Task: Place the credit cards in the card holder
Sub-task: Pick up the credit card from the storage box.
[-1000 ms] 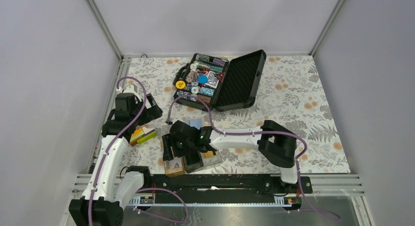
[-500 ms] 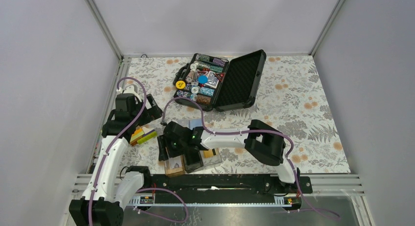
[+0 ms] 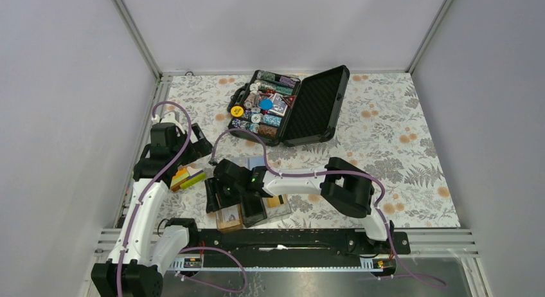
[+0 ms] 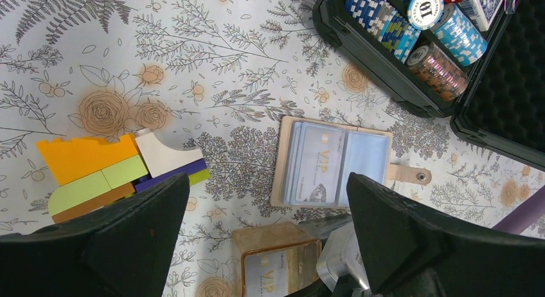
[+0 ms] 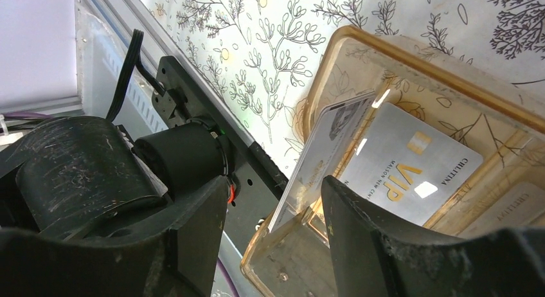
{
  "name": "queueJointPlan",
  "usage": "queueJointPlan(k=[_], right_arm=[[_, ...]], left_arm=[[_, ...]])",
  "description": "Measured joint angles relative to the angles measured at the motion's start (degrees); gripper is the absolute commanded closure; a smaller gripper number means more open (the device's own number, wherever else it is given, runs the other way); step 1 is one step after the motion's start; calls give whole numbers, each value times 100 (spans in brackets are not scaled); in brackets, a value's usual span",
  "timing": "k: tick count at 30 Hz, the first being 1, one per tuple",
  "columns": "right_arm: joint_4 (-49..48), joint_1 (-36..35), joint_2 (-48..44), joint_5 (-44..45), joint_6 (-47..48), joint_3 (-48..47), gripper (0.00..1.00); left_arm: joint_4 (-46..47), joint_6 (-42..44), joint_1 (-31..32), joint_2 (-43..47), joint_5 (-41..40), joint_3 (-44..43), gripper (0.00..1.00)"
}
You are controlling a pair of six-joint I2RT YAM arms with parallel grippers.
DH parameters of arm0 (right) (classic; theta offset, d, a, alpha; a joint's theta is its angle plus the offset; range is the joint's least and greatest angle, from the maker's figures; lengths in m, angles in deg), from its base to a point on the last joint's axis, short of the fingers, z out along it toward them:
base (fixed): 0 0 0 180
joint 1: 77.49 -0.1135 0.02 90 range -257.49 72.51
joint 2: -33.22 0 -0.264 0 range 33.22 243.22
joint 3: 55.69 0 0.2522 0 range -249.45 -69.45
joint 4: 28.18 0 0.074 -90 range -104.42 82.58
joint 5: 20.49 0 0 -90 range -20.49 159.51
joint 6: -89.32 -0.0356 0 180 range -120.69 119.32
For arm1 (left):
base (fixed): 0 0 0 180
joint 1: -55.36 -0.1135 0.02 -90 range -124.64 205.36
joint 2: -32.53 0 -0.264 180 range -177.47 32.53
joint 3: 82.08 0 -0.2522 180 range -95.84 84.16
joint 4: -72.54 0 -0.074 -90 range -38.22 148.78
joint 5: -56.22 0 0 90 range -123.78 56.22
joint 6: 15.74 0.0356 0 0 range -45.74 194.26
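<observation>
pick-up step: right tool (image 5: pixel 273 181) is open around a credit card (image 5: pixel 328 143) tilted in the brown plastic box, above a silver card (image 5: pixel 411 171) lying there. next: grip it, then lift it out. left tool (image 4: pixel 268 181) hangs wide, empty.

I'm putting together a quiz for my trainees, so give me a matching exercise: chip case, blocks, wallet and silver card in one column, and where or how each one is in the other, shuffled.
Things
1. chip case
2. blocks
3. wallet
4. silver card

Place, colour or state
a. flat in the brown plastic box
b. lying open between the case and the plastic box
c. orange, green, white and purple
d. lid open, at the table's far side

Pairs: 1-d, 2-c, 3-b, 4-a
</observation>
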Motion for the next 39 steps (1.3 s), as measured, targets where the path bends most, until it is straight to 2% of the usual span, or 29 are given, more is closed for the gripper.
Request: queueJointPlan(k=[5, 39], right_arm=[[-28, -15, 0, -50, -7, 0, 39], [-131, -92, -17, 9, -7, 2, 70]], left_arm=[[0, 0, -20, 35, -2, 4, 1], [9, -24, -109, 107, 4, 22, 1]])
